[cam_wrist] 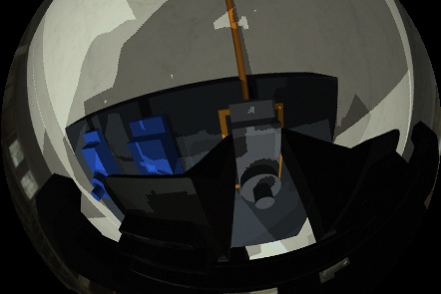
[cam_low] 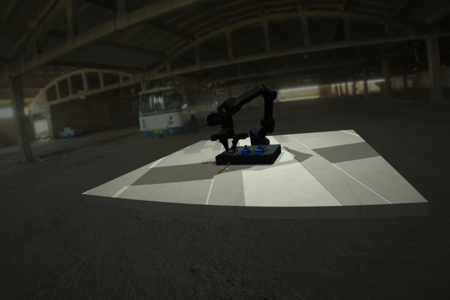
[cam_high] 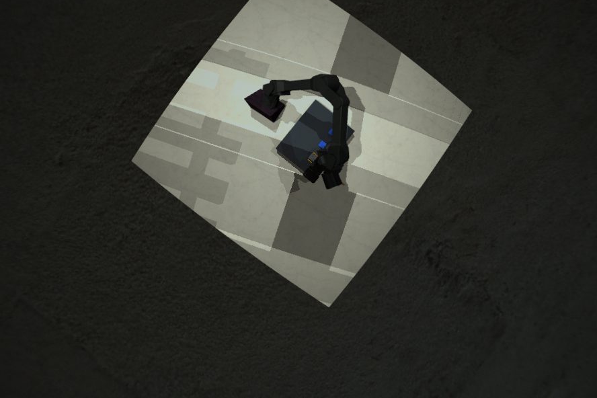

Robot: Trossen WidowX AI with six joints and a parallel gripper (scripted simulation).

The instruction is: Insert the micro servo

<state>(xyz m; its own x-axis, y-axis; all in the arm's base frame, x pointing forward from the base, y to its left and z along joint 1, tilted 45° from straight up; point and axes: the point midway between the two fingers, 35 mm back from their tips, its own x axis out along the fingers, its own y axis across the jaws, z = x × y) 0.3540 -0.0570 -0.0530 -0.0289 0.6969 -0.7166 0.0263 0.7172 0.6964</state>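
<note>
The loose grey micro servo is upright at the orange-marked pocket of the dark deck. Its output shaft points up. Its orange cable runs out over the deck edge by the side notch and slopes down towards the table. My gripper points down, low over the deck, shut on the servo with one finger on each side. The fingers hide parts of the pocket outline; whether both ears lie flat, I cannot tell.
Two blue servos sit in the deck beside the marked pocket, close to my left finger in the wrist view. They also show in the exterior view. The arm's purple base stands beyond the deck.
</note>
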